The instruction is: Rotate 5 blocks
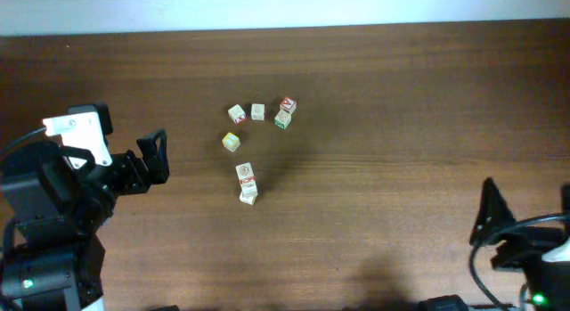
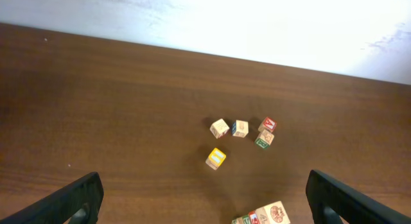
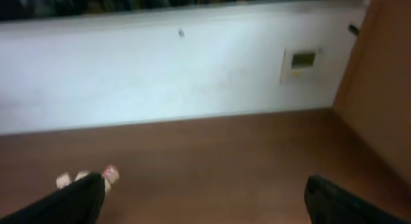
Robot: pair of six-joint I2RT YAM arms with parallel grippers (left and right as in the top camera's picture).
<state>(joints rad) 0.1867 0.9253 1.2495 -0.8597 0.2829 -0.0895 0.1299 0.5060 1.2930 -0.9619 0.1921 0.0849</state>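
Handling: blocks (image 1: pixel 257 111) — likely light, rigid wooden cubes; pinch opposite flat faces.
Blocks: scattered near yellow-faced cube (image 1: pixel 231 142), beyond and before it.
Left gripper (image 1: pixel 158 158): spread wide, empty.
Right gripper (image 1: pixel 527 208): spread wide, empty.

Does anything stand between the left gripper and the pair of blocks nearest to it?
Nothing visible does: only table lies between the open left gripper and that pair of blocks. The yellow-faced cube sits beside the path, farther back.
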